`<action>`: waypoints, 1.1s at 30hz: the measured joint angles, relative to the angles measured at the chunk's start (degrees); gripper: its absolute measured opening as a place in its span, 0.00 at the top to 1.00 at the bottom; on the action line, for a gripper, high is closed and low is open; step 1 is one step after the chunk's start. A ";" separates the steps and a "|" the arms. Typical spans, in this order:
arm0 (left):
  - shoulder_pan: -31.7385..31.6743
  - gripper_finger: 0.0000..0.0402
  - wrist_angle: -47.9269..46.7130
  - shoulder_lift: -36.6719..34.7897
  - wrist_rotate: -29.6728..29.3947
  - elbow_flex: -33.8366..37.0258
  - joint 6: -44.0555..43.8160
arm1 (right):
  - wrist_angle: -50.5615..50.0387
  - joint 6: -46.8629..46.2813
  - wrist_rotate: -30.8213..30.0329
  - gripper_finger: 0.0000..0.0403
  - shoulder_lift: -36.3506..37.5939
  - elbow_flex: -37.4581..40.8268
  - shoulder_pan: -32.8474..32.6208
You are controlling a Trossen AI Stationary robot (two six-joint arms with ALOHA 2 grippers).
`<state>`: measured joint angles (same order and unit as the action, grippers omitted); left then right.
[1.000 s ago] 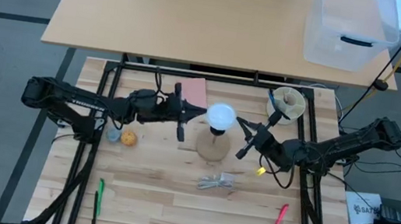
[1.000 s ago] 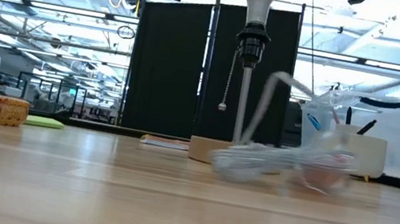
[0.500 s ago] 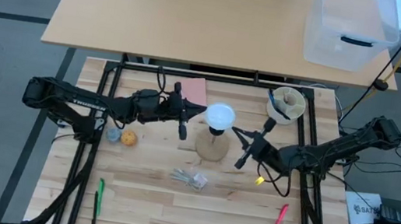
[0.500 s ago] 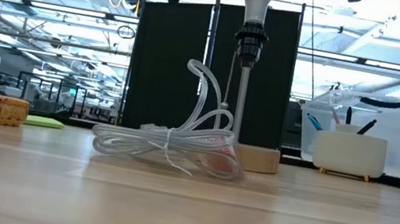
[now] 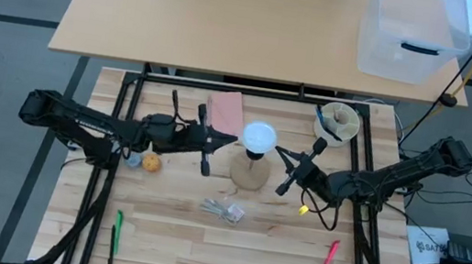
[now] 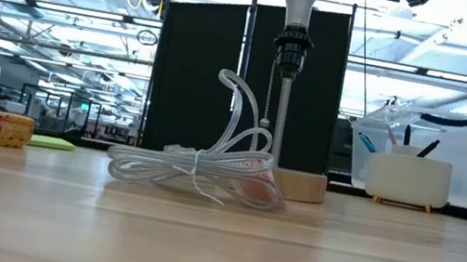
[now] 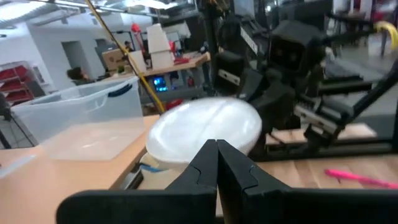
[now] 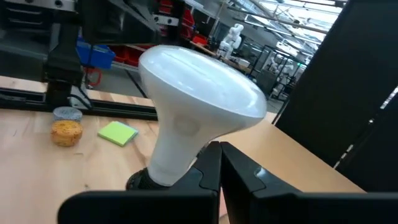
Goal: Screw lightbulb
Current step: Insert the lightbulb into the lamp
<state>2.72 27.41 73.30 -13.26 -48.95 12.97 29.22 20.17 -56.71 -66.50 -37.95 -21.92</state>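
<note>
My left gripper [image 5: 207, 151] and right gripper [image 5: 284, 175] have jaws pressed together, empty. The lightbulb [image 5: 259, 137] stands between them, touching neither.

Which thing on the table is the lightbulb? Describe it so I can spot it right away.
Look at the middle of the slatted wooden table, between the two arms. There a round wooden base carries a black socket, and the lightbulb sits on top of it. It is the only white, mushroom-shaped dome; the clear coiled cord lies nearer the front edge.
</note>
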 joint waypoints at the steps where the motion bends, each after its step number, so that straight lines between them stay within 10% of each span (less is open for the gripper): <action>1: 0.45 1.00 -0.50 -0.47 -0.12 0.00 0.57 | 0.00 0.11 0.00 1.00 0.01 0.00 -0.32; 17: 4.33 1.00 -12.35 -19.03 -2.98 6.33 4.08 | -11.03 2.78 4.13 1.00 12.35 0.00 -7.05; 33: 2.27 1.00 6.71 -22.38 1.36 23.47 -1.61 | -14.30 0.17 9.42 1.00 24.47 8.78 -8.43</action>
<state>4.99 34.13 50.92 -11.90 -25.47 11.36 14.92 20.34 -47.29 -42.03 -29.17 -30.35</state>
